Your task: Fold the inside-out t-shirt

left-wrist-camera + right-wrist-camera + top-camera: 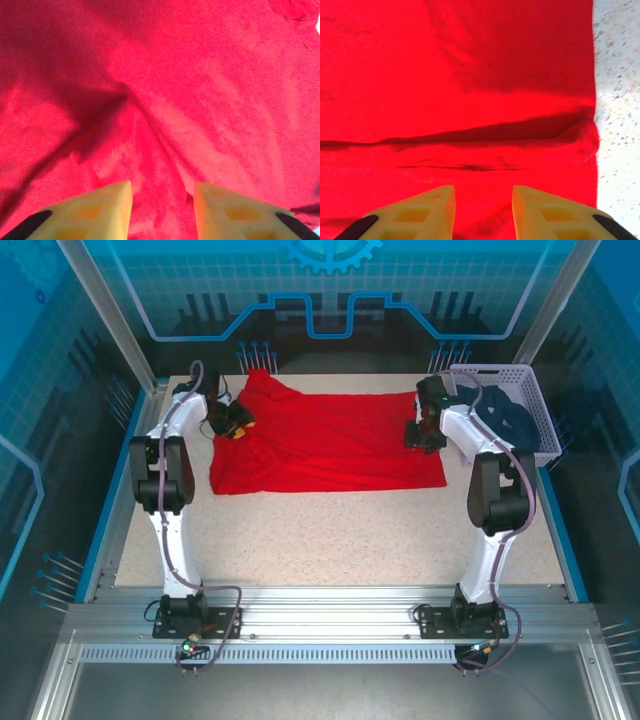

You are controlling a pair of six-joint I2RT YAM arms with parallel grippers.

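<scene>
The inside-out t-shirt [330,445] lies spread across the far half of the table, plain red side up, with a bunched corner rising at its far left. My left gripper [237,426] is above the shirt's left part. In the left wrist view its jaws [162,187] stand open over rumpled red cloth [200,75], and a fold runs up between them. My right gripper [424,433] sits at the shirt's right edge. Its jaws [483,190] are open over flat red cloth [445,60] crossed by a long crease. The teddy-bear print is hidden.
A white basket [540,410] stands at the back right and holds a dark navy garment [505,415]. Bare speckled tabletop [330,535] stretches from the shirt to the arm bases. In the right wrist view the table [617,100] borders the shirt's edge.
</scene>
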